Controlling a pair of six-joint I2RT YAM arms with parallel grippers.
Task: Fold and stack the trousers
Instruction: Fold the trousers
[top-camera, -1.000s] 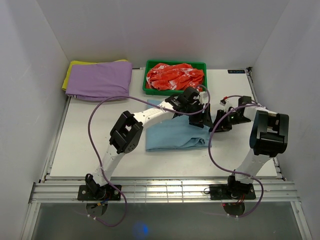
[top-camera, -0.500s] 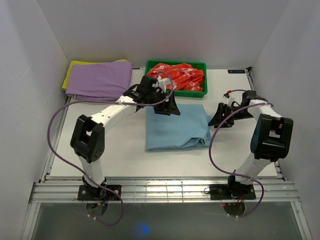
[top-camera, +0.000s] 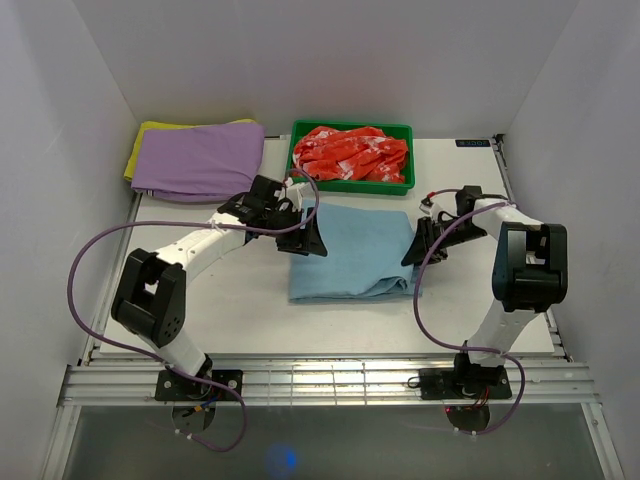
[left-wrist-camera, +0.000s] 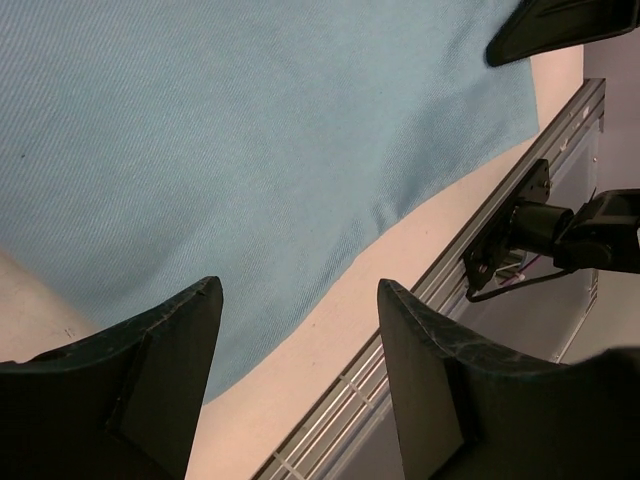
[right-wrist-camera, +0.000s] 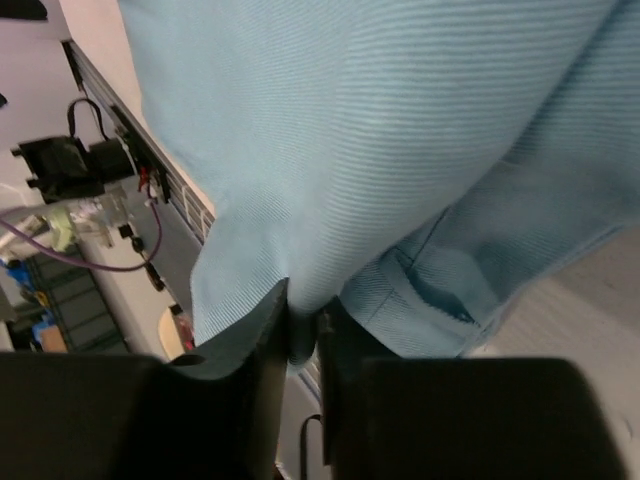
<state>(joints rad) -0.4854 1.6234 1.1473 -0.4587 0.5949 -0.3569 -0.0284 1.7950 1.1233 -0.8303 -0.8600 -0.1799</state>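
Observation:
The light sky-blue trousers (top-camera: 355, 253) lie folded into a rough square in the middle of the table. My left gripper (top-camera: 312, 241) is open and empty at their left edge; in the left wrist view the cloth (left-wrist-camera: 250, 130) fills the upper part, beyond the fingers (left-wrist-camera: 420, 380). My right gripper (top-camera: 415, 250) is at the right edge, shut on a fold of the trousers (right-wrist-camera: 350, 150), with cloth pinched between its fingers (right-wrist-camera: 262, 345).
A green tray (top-camera: 350, 183) of red-and-white patterned cloth (top-camera: 350, 152) stands at the back centre. A purple folded garment (top-camera: 195, 160) on a yellow one lies at the back left. The table's front rail (top-camera: 320, 380) runs near the arm bases.
My left arm has swung left, from over the right of the trousers to their left edge. My right gripper has moved left onto the right edge and closed on the cloth.

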